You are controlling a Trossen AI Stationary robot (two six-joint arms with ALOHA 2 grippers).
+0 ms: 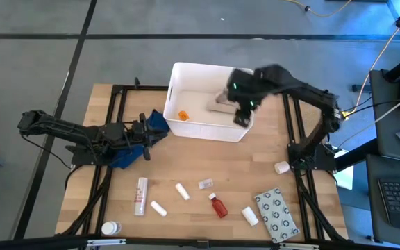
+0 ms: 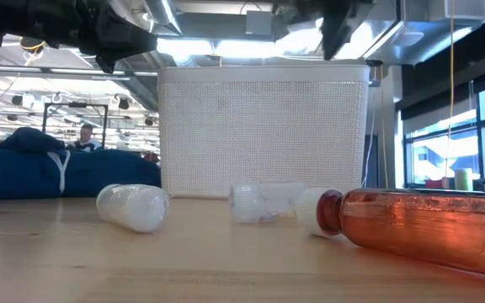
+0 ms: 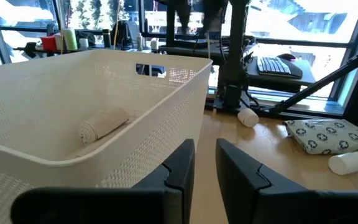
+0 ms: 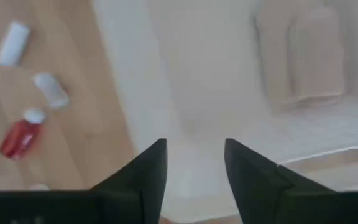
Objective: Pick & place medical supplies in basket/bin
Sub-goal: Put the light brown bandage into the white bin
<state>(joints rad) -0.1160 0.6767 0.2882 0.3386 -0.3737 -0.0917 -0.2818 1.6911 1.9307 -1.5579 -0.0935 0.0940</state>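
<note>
The white tub stands at the table's far middle, and its mesh wall stands in the middle of the low view. Inside lie a beige roll, a flat beige packet and a small orange thing. My right gripper hovers open above the tub's right near corner, empty. My left gripper is level beside the tub's left near corner, its fingers a narrow gap apart, empty. On the near table lie a red bottle, white tubes and bottles, and the grey ring-patterned packet.
A blue cloth with a white cord lies under the left arm. A small white item sits by the right arm's base, and a white bottle at the near left corner. Black frame rails run along both table sides.
</note>
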